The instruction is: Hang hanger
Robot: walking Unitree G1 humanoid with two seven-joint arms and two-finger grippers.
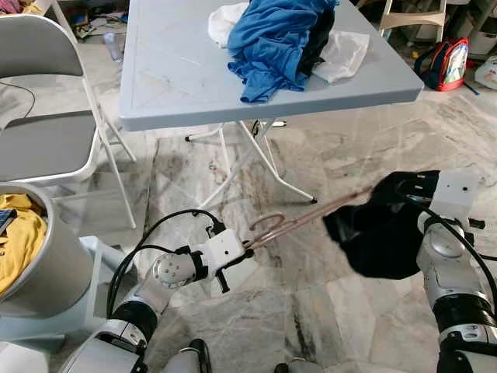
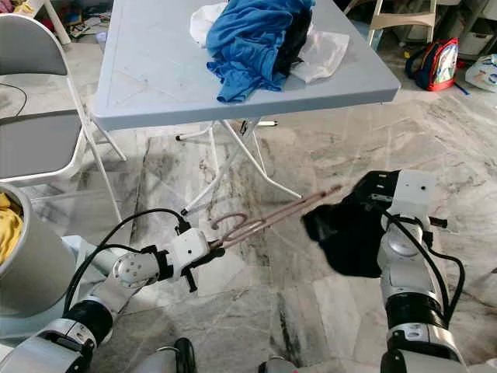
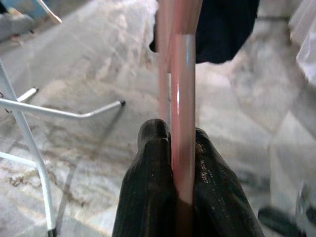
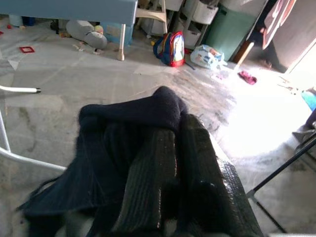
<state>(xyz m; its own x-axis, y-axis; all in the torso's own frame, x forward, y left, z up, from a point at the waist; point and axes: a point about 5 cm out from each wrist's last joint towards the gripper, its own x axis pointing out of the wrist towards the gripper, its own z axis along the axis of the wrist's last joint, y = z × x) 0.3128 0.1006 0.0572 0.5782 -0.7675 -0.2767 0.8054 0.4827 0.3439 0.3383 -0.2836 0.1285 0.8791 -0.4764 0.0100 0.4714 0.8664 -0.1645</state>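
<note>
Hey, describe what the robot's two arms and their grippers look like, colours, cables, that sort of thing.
Both arms are silver metal with black bands at the joints and round silver joint housings. Each wrist ends in a white boxy block. Black cables loop loosely outside the left arm and run along the right arm. The left gripper and right gripper have long black fingers with a ribbed, textured surface.

No legible text, label, brand, number or sign was found in any of the four views. The backpack point(image 4: 171, 48) on the floor was checked: a coloured print was seen on it, but no letters could be resolved. The white bag point(image 4: 209, 56) beside it was likewise too small and blurred to be read. No markings were made out on the white wrist housing point(image 1: 457, 189) of the right arm.
</note>
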